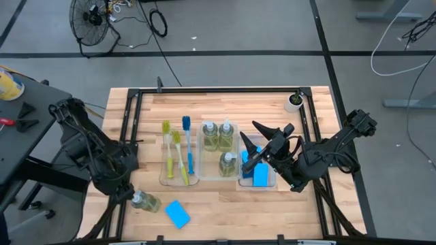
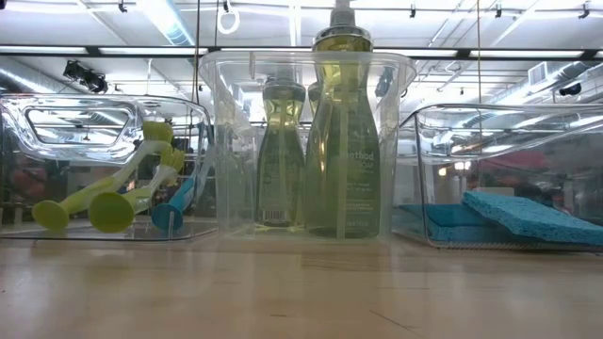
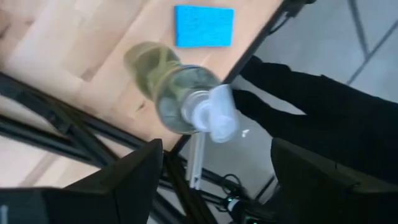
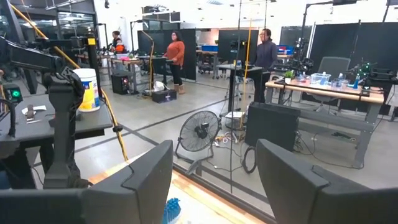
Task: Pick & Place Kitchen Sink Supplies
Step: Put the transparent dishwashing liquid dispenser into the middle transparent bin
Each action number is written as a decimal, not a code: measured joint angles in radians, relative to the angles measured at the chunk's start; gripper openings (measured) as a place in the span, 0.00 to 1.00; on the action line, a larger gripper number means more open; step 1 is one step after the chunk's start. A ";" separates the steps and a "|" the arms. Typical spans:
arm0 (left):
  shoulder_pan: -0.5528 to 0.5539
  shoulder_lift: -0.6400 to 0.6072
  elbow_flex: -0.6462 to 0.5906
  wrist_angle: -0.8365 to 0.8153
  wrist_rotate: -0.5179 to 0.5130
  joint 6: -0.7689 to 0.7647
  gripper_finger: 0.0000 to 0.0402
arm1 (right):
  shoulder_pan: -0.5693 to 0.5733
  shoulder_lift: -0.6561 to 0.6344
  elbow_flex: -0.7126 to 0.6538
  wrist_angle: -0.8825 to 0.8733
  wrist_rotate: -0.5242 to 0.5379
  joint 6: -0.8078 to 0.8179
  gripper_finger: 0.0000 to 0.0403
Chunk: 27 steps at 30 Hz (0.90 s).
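A small clear pump bottle of yellow-green soap (image 1: 145, 202) is seen standing upright at the near left corner of the light wooden table (image 1: 225, 204), just beyond the fingertips of the left gripper (image 1: 127, 195). In the left wrist view the bottle's white pump end (image 3: 214, 115) is found between the two dark fingers (image 3: 134, 180), which are spread wide and not touching it; nothing is held. A loose blue rectangular sponge (image 1: 178, 214) is noted flat on the table just beside the bottle.

Farther back, three clear plastic trays are set in a row: the left tray (image 1: 165, 178) holds two yellow-green dish brushes (image 1: 178, 158) and one blue dish brush (image 1: 187, 146); the middle tray (image 1: 201, 151) holds three upright soap bottles (image 1: 227, 135); the right tray (image 1: 246, 182) holds blue sponges (image 1: 259, 175).

The right gripper (image 1: 253, 148) is recorded raised above the right tray, its fingers parted and empty
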 joint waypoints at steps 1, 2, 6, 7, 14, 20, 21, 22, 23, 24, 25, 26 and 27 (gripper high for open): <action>0.000 0.000 0.000 0.012 -0.001 -0.001 0.75 | 0.000 0.000 0.000 -0.001 0.000 0.000 0.57; 0.000 0.000 0.000 0.024 -0.001 0.000 0.75 | 0.000 0.000 0.000 -0.002 0.000 0.000 0.57; 0.000 0.001 0.000 0.038 -0.002 -0.002 0.75 | 0.000 0.000 0.000 -0.008 0.000 0.000 0.57; 0.000 0.003 0.000 0.037 -0.002 -0.005 0.75 | 0.000 0.000 0.000 -0.008 0.000 0.000 0.57; -0.004 0.032 0.000 0.022 0.009 -0.026 0.75 | 0.000 0.000 0.000 -0.008 -0.001 -0.003 0.57; -0.004 0.079 0.000 -0.005 0.037 -0.029 0.75 | 0.000 0.000 0.000 -0.023 -0.001 -0.003 0.57; -0.004 0.084 0.000 -0.009 0.037 -0.034 0.75 | 0.000 0.000 0.000 -0.025 -0.002 -0.003 0.57; -0.004 0.089 0.000 -0.013 0.037 -0.043 0.75 | 0.000 0.000 0.000 -0.029 -0.002 -0.004 0.57; -0.004 0.094 0.000 -0.015 0.036 -0.051 0.75 | 0.000 0.000 0.000 -0.031 -0.002 -0.004 0.57; -0.004 0.100 0.000 -0.016 0.036 -0.055 0.75 | 0.000 0.000 0.000 -0.032 -0.002 -0.003 0.57; -0.004 0.107 0.000 -0.018 0.035 -0.060 0.75 | 0.000 0.000 0.000 -0.034 -0.002 -0.003 0.57; -0.004 0.114 0.000 -0.022 0.034 -0.069 0.75 | 0.000 0.000 0.000 -0.035 -0.003 -0.003 0.57; -0.004 0.121 0.000 -0.024 0.034 -0.075 0.75 | 0.000 0.000 0.000 -0.037 -0.003 -0.004 0.57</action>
